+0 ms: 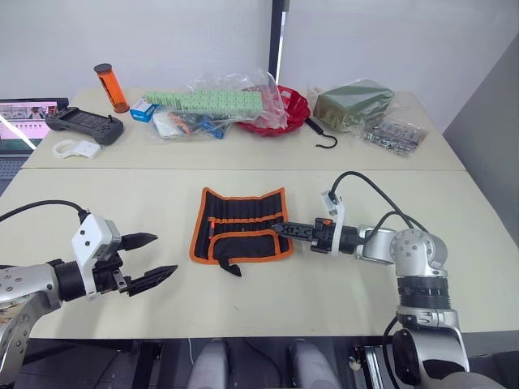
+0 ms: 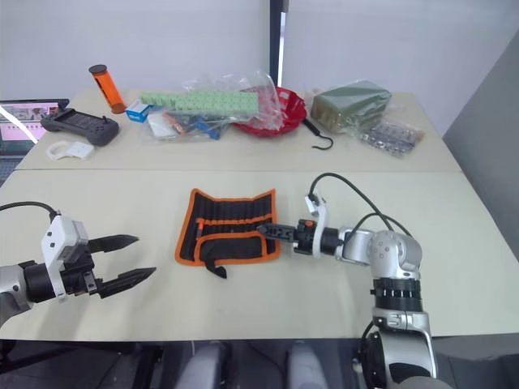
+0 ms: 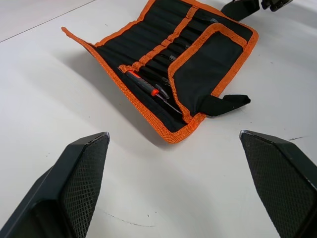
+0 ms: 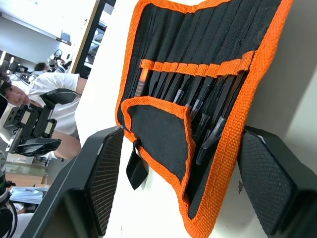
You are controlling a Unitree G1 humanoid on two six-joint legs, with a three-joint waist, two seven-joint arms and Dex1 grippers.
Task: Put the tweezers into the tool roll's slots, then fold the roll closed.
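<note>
1. Near the middle of the bench (image 1: pixel 105 190), the tool roll (image 1: pixel 242 224) lay open and flat, its black strap (image 1: pixel 229 266) pointing toward me.
2. From the right wrist view I saw the tweezers (image 4: pixel 210 116) seated in the slots (image 4: pixel 193 89) under the orange band, alongside an orange-handled tool (image 3: pixel 143 85); I couldn't be sure all five were in.
3. My right end effector (image 1: pixel 283 229) sat at the roll's right edge, fingers apart and straddling the orange edging, gripping nothing.
4. My left end effector (image 1: pixel 150 258) hovered well to the left of the roll, fingers spread wide and empty.
5. I judged the loading done and the fold as the step in hand.
6. To do it well, I'd pinch only the edging on the right side, lift low, and sweep it across toward the left.
7. I'd press the far edge down with the left arm so the roll couldn't slide.
</note>
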